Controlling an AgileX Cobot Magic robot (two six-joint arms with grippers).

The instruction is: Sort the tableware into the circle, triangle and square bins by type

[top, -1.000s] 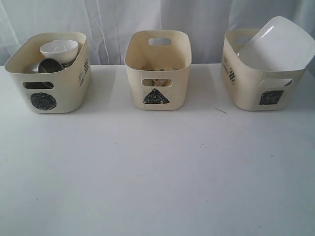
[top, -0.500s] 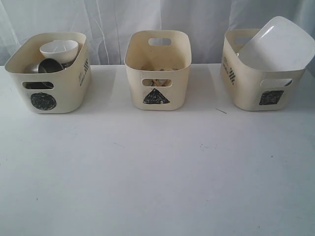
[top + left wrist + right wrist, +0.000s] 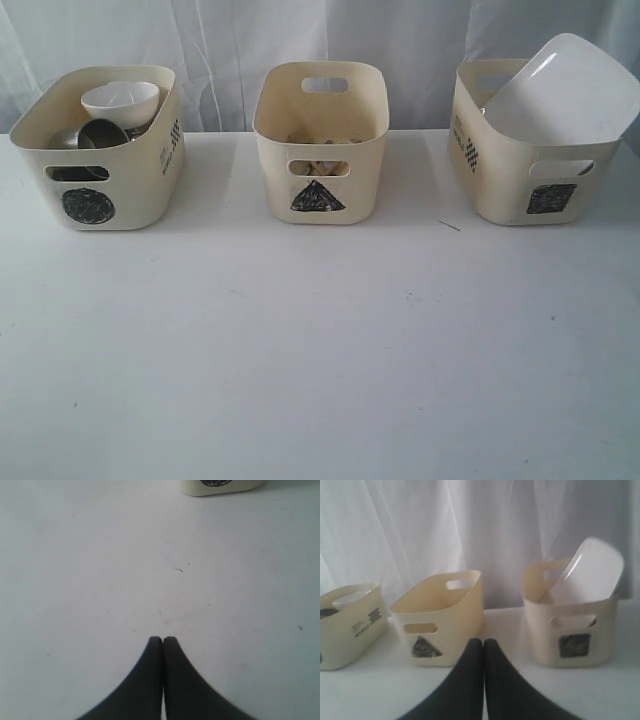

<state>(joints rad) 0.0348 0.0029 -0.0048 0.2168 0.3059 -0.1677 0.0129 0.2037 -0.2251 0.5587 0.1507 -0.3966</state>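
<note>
Three cream bins stand in a row at the back of the white table. The circle bin (image 3: 95, 150) on the left holds a white bowl (image 3: 120, 102) and a steel mug (image 3: 100, 134). Wooden chopstick ends show through the handle slot of the triangle bin (image 3: 320, 140) in the middle. A large white plate (image 3: 565, 90) leans out of the square bin (image 3: 520, 150) on the right. Neither arm shows in the exterior view. My left gripper (image 3: 163, 640) is shut and empty over bare table, short of the circle bin (image 3: 220, 486). My right gripper (image 3: 483, 642) is shut and empty, facing the triangle bin (image 3: 440, 617) and the square bin (image 3: 570, 625).
A white curtain (image 3: 320, 40) hangs behind the bins. The white table (image 3: 320, 350) stretches toward the front with only small dark specks and a short scratch (image 3: 448, 225) on it.
</note>
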